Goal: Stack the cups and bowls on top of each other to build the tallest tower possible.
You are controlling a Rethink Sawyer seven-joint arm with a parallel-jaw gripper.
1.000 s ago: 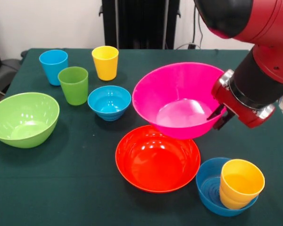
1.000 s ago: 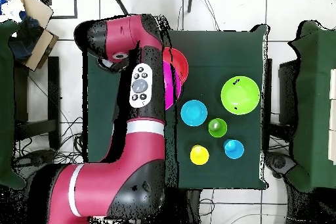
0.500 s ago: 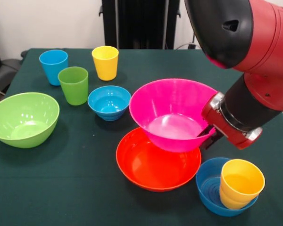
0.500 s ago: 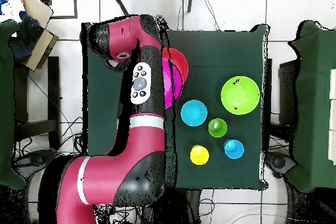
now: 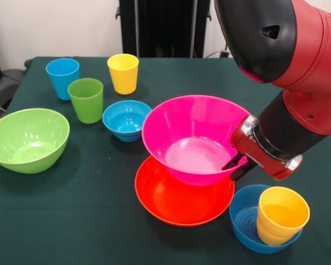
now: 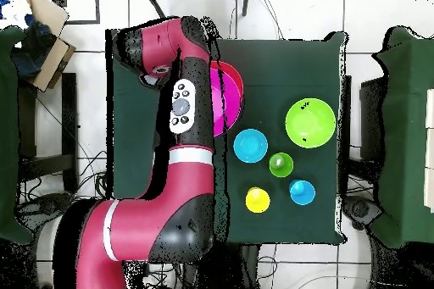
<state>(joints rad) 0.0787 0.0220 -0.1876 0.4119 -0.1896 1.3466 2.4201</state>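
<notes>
My gripper (image 5: 235, 165) is shut on the right rim of the large pink bowl (image 5: 190, 135). That bowl hangs slightly tilted, low over the wide orange bowl (image 5: 179, 204); whether they touch I cannot tell. In the overhead view the arm hides most of the pink bowl (image 6: 223, 108) and orange bowl (image 6: 238, 82). A squat yellow-orange cup (image 5: 282, 215) sits inside a small blue bowl (image 5: 244, 221) at the front right. Another small blue bowl (image 5: 127, 119), a green cup (image 5: 86, 100), a light blue cup (image 5: 62, 78) and a yellow cup (image 5: 123, 73) stand at the left.
A large lime green bowl (image 5: 27, 139) stands upright at the left edge of the dark green table (image 5: 88, 221). The arm's thick red and black body (image 5: 287, 66) fills the upper right above the bowls.
The gripper has carried the pink bowl down and to the left, from higher over the orange bowl to low over it. Everything else stayed put.
</notes>
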